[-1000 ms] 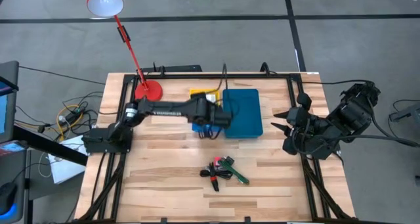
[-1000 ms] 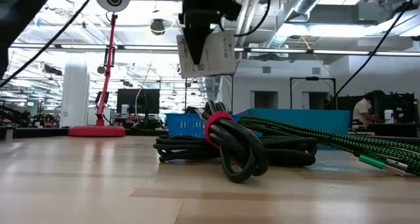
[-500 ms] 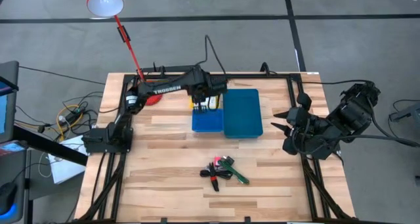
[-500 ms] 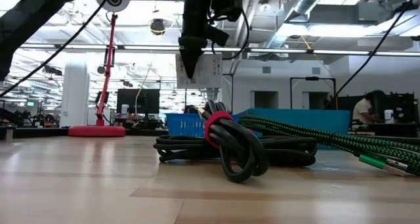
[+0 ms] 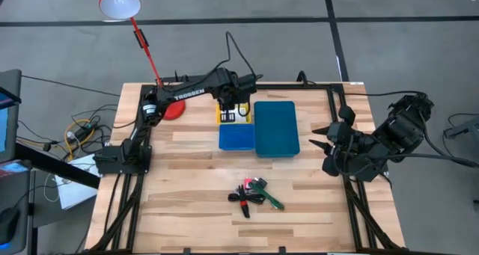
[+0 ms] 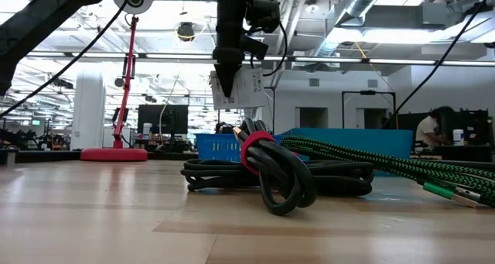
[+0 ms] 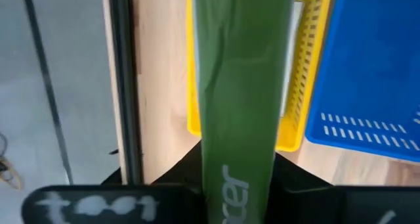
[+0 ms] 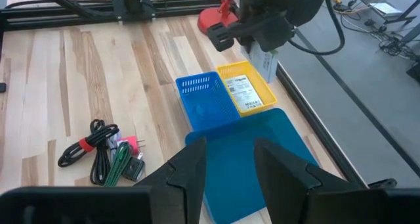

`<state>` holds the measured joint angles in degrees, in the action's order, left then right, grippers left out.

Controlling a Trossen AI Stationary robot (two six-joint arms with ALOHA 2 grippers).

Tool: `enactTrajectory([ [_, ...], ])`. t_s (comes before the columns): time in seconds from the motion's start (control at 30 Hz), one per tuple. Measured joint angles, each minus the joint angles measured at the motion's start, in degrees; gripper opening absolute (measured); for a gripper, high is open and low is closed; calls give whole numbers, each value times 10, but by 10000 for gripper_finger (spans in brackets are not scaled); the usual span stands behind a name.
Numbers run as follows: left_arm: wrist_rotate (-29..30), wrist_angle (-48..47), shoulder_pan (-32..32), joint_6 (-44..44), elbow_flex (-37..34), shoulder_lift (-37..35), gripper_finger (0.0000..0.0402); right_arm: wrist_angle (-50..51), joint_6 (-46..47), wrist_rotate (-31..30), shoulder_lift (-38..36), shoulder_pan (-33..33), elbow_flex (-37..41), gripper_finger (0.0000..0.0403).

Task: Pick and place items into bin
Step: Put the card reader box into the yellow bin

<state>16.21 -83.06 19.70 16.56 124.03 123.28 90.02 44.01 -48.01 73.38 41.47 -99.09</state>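
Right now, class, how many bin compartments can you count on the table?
3: the large teal compartment, the small blue compartment beside it toward the left arm, and the small yellow compartment behind the blue one, under the left gripper.

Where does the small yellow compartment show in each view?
High: yellow compartment beneath the left gripper, behind the blue compartment.
Low: not visible.
Left wrist: behind the held box.
Right wrist, label inside.
Shared landmark: the blue compartment beside it.

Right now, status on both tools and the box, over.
Left tool shut on white labelled box, above yellow compartment. Right tool parked at table's right edge, empty. Cord bundle not yet binned.
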Motion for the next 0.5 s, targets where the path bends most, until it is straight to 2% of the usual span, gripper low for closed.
enactTrajectory([
  [0.13,-21,0,-1,14,0,0,54,0,1,0,0,0,0,123],
  [0.5,-20,6,-1,14,0,0,56,0,10,0,0,0,0,123],
])
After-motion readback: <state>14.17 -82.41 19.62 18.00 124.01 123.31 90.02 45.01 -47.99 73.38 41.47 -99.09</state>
